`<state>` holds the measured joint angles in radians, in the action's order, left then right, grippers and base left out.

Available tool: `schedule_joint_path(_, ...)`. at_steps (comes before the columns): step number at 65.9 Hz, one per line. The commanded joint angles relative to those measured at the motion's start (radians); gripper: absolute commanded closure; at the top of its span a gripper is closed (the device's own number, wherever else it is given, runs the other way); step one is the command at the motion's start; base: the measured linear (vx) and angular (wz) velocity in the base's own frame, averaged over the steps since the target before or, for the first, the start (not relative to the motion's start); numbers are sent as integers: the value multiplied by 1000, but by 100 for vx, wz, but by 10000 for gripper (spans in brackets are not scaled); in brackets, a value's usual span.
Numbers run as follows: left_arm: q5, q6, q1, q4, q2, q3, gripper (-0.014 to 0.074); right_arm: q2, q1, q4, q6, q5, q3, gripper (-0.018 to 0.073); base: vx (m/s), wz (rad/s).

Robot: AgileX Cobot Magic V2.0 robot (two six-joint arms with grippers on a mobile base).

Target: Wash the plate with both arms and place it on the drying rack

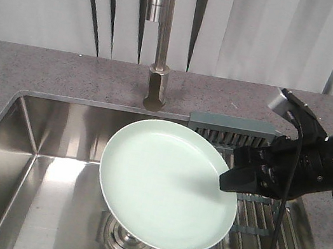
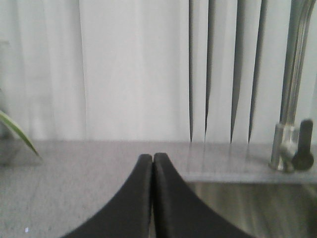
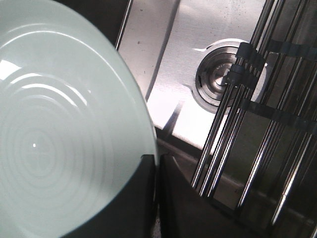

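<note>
Plate (image 1: pixel 165 185) is hanging tilted above the sink (image 1: pixel 41 141), with its pale face turned up and toward the front. Its lower edge is overlapping the round drain (image 1: pixel 126 244) in the front view, though it is sitting well above it. The right claw (image 1: pixel 226 180) is gripping the plate by its right rim, and the wrist view is showing that rim running in between the closed black fingers (image 3: pixel 136 198). Just beyond the claw, the drying rack (image 1: pixel 263 235) is lying across the right end of the sink, and nothing is resting on its wire bars. The left claw (image 2: pixel 152 161) is staying out of the front view. Its fingers are pressing together on nothing, pointing over the grey counter (image 2: pixel 74 168) toward the blinds (image 2: pixel 133 69). Farther back, the tap (image 1: pixel 159 65) is standing behind the plate, and no water is visibly running. The washing step seems to be in hand, with the racking not yet begun. The next move is probably calling for the left arm to come in over the sink and work on the plate's face. The right claw is needing to hold firm, since a one-sided rim grip could let a slick plate swing.
</note>
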<state>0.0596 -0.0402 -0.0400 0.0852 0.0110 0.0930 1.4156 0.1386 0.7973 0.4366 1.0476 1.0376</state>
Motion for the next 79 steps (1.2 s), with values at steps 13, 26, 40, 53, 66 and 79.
schedule_joint_path(13, 44, 13, 8, 10, -199, 296, 603, -33, -1, 52, 10, -3, 26, 568, 0, 0)
schedule_joint_path(26, 174, 13, 8, 10, -404, 450, 603, -33, -1, 52, 10, -3, 26, 568, 0, 0)
schedule_joint_path(40, 208, 13, 8, 10, -605, 481, 603, -33, -1, 52, 10, -3, 26, 568, 0, 0)
schedule_joint_path(53, 207, 13, 8, 10, -731, 481, 603, -33, -1, 52, 10, -3, 26, 568, 0, 0)
schedule_joint_path(66, 207, 14, 8, 10, -822, 499, 582, -33, -1, 52, 10, -3, 26, 568, 0, 0)
schedule_joint_path(79, 342, -4, 8, 10, -964, 628, 407, -33, -1, 52, 10, -2, 26, 568, 0, 0)
